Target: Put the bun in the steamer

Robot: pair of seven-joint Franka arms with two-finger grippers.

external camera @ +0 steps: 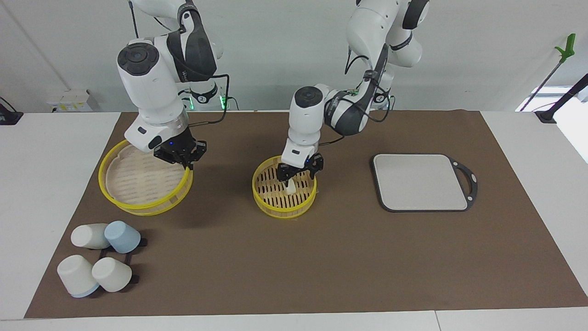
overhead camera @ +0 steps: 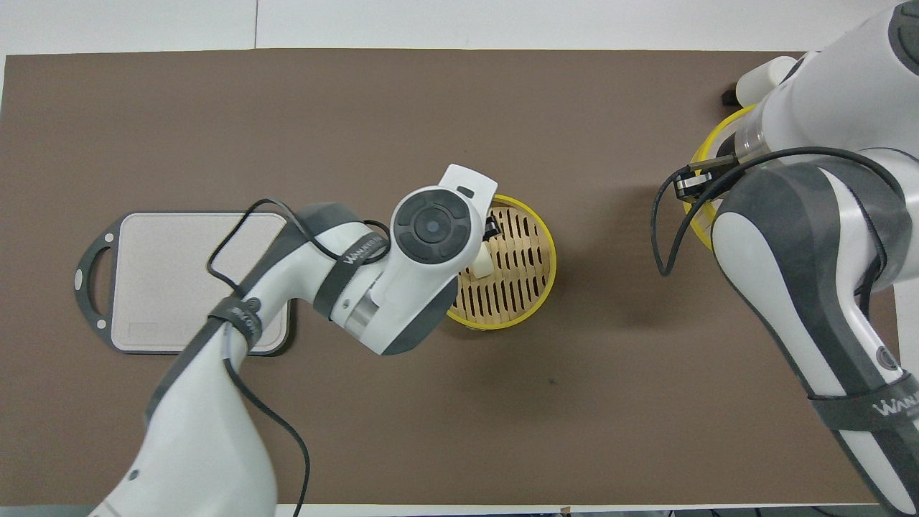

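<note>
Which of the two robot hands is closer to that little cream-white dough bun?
The left gripper. It is right above the small cream-white dough bun, which stands on the yellow-rimmed slatted steamer. The right gripper is off over the larger yellow-rimmed lid.

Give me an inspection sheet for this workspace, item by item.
Surface: brown mat on white table.
Job's things: bun standing on the slotted top of the steamer; yellow-rimmed lid.
Clutter: four cups lying tipped; grey board.
Grippers: left gripper open just above the bun; right gripper at the lid's rim.
Cables: black cables along both arms.
Surroundings: white wall; green-tipped pole.
</note>
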